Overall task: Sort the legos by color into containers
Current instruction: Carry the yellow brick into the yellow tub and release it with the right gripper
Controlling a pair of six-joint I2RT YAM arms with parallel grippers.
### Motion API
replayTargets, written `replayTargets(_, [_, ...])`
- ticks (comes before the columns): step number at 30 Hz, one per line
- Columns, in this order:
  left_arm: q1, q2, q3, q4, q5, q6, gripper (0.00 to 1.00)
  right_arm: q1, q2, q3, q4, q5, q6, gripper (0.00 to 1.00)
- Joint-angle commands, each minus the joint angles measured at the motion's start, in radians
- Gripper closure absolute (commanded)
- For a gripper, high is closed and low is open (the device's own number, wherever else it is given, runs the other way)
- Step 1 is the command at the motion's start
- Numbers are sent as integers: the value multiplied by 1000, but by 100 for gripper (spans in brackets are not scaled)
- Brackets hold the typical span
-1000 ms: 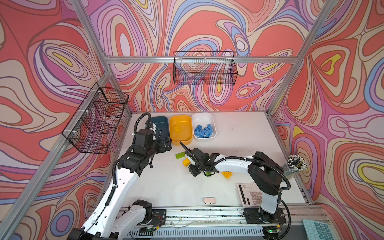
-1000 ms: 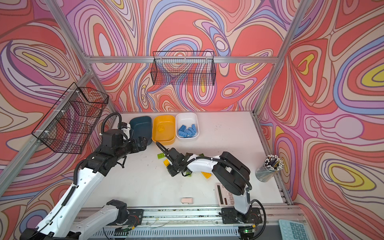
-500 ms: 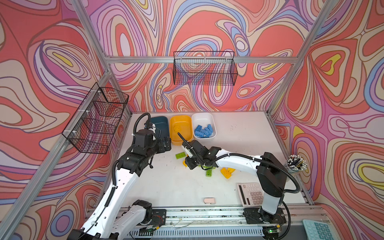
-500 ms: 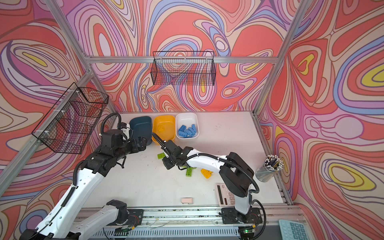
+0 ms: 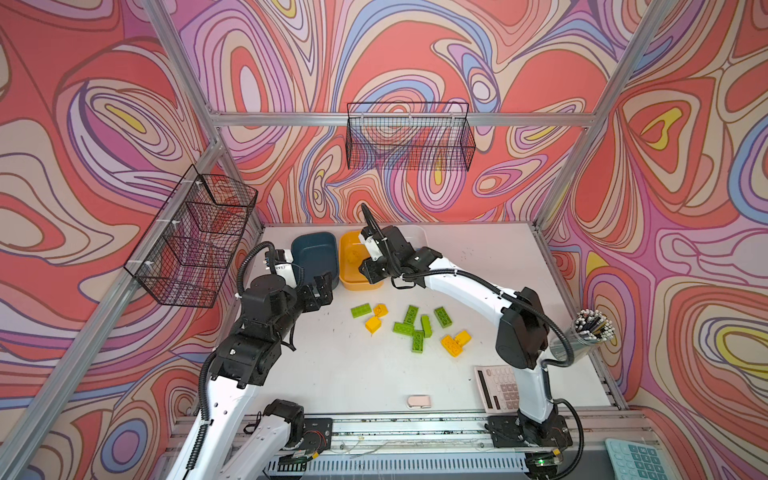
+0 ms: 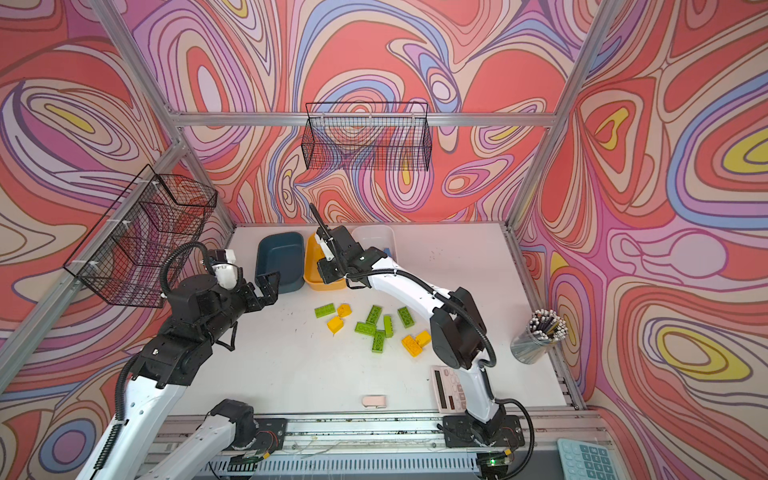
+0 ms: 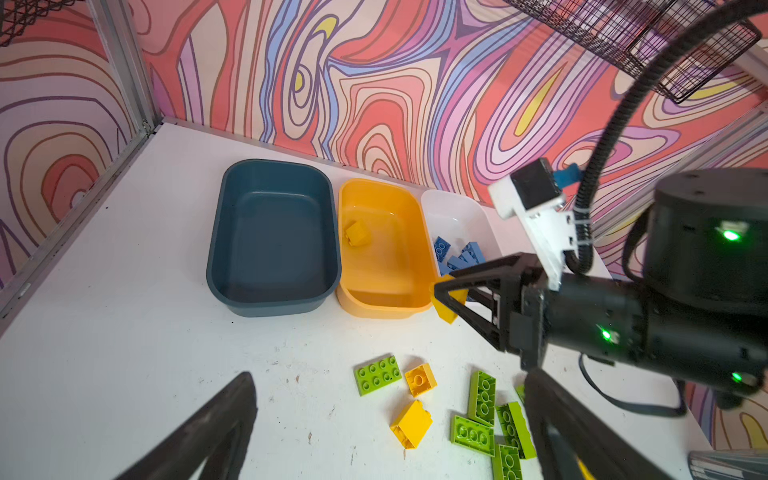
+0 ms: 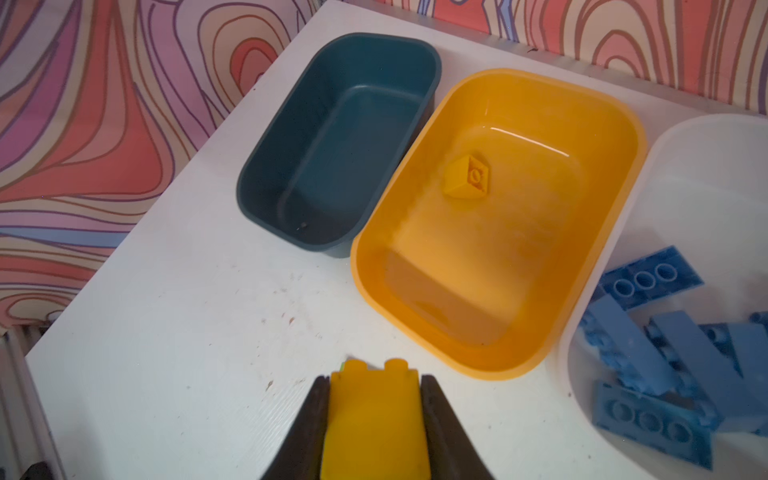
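The yellow tub (image 8: 600,137) is glossy plastic, the teal tub (image 8: 291,137) duller, the yellow brick (image 8: 374,419) smooth, the table (image 8: 187,316) scuffed matt.

Green and yellow bricks (image 6: 373,314) scattered, teal tub (image 6: 282,257), yellow tub (image 6: 326,285), white tub (image 6: 374,236) in a row behind

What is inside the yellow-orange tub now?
One small yellow brick lies inside the yellow-orange tub, nothing else. In both top views the right arm covers part of it, but the right wrist view shows its whole floor.
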Motion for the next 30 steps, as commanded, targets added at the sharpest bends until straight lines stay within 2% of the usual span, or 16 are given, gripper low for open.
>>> replayTargets(1, [3,-4,-17,22,-15,-17,0,-40,101,107,-25,-25,-22,89])
replayTargets(6, [4,2,-17,21,-6,-18,0,-82,236,260,30,-58,-10,89])
replayTargets(9, [3,12,-17,22,6,-22,0,-92,300,331,42,-66,5,86])
replayTargets(16, [4,26,-16,23,25,-23,0,-102,333,339,90,-86,32,77])
replayTargets(19, [4,32,-15,22,30,-24,0,-105,328,334,91,-84,32,69])
replayTargets(22, [3,37,-17,23,30,-24,0,-106,315,314,94,-83,30,55])
replayTargets(25, [4,46,-18,25,36,-25,0,-105,292,291,96,-70,19,46])
replayTargets(30, [3,77,-20,32,76,-30,1,-108,230,238,109,-48,9,39])
